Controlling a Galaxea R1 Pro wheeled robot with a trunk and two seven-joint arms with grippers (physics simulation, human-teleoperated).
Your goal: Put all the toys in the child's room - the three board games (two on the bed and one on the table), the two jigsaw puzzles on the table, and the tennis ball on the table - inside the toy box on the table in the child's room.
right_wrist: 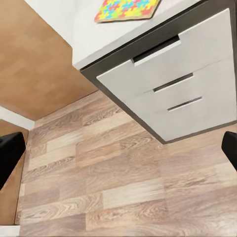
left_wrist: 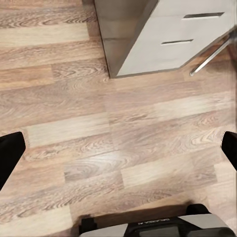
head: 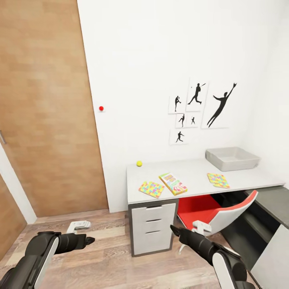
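- Head view: a long pale grey bench (head: 192,176) stands against the white wall, with a white three-drawer cabinet (head: 154,226) under its near left end and a red-and-white swivel chair (head: 216,212) pushed in beside that.
- On the bench, the small yellow-green tennis ball (head: 139,163) sits near the back left corner, close to the wall.
- A flat multicoloured jigsaw puzzle (head: 151,189) lies near the front left edge; just beside it lies the rectangular green-edged board game box (head: 173,183), tilted; a second multicoloured jigsaw puzzle (head: 218,180) lies further right.
- The open grey rectangular toy box (head: 232,158) stands at the bench's far right, by the wall, well apart from the ball.
- Black sports silhouette prints (head: 200,110) hang on the wall above, and a wooden door (head: 44,108) fills the left side.
- Both black arms reach forward low over the wood-plank floor (head: 100,249): the left gripper (head: 86,241) and the right gripper (head: 176,231) grasp nothing.
- Left wrist view: the black fingertips (left_wrist: 10,158) stand wide apart at the frame's edges, released, over bare floor with the cabinet's base ahead.
- Right wrist view: the fingertips (right_wrist: 11,155) are likewise spread and empty, facing the cabinet's drawers, with a corner of the nearer puzzle on the bench top.
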